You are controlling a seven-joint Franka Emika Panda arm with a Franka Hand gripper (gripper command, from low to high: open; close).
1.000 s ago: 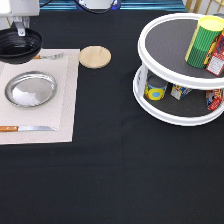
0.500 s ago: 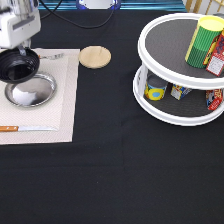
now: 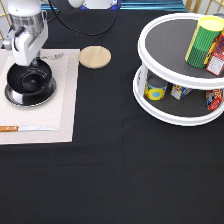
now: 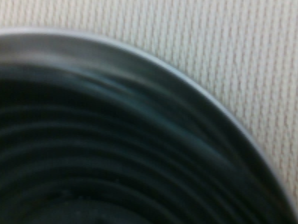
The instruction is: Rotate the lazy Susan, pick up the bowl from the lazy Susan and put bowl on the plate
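Bowl [image 3: 30, 82] is now just over the plate [image 3: 11, 99], at the exterior view's left. Only a thin silver rim of the plate shows around the bowl's lower edge; the bowl covers nearly all of it. Plate rests on a pale woven mat [image 3: 62, 107] laid on the black worktop [image 3: 115, 175].

Gripper [image 3: 24, 64] is directly over the bowl's rim on the side toward the exterior view's top, low and right against it. The white arm body hides the finger ends, so whether it is clenched or released on the bowl I cannot tell.

Wrist view: ribbed black inside of the bowl [image 4: 93, 150] fills most of the picture, with a narrow grey band, the plate's edge [image 4: 240, 137], running round it and the mat's weave [image 4: 228, 55] beyond.

Lazy Susan [image 3: 150, 97] stands at the exterior view's right, well apart from the bowl. Upper tier carries a green and yellow striped can [image 3: 202, 41] and part of a red box [image 3: 217, 55] at the frame edge. Lower tier holds several small cans and packets [image 3: 155, 90].

Round wooden coaster [image 3: 95, 56] lies on the worktop just beside the mat's corner toward the exterior view's top. A knife with an orange handle [image 3: 22, 128] lies on the mat below the plate. A fork [image 3: 52, 56] lies on the mat near the gripper.
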